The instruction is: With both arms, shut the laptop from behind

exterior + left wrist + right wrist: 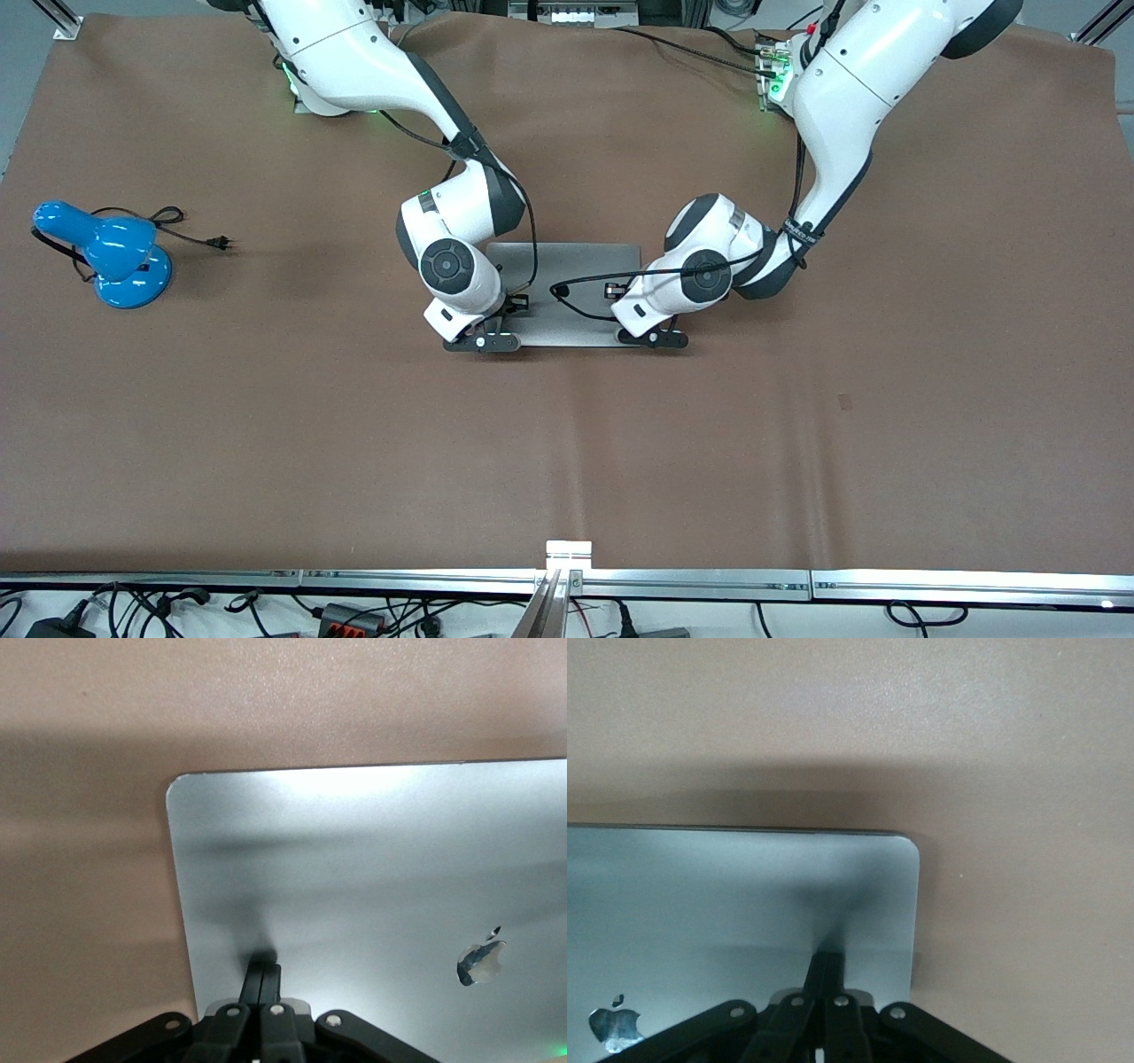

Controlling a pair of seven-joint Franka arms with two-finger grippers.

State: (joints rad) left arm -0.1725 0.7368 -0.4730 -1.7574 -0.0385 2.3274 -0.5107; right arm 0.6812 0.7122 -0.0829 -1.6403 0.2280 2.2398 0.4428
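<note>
The laptop [576,266] lies in the middle of the table with its plain grey lid facing up and lying flat or nearly flat; keyboard and trackpad are hidden. My right gripper [483,341] is shut, and its tips press on the lid [744,895] near the corner toward the right arm's end. My left gripper [651,337] is shut, and its tips press on the lid [372,868] near the corner toward the left arm's end. The left wrist view shows my left gripper [266,967] and the apple logo [483,961]. The right wrist view shows my right gripper [826,958].
A blue desk lamp [106,257] with a black cord and plug lies on the brown mat toward the right arm's end. A metal rail [567,580] runs along the table edge nearest the front camera.
</note>
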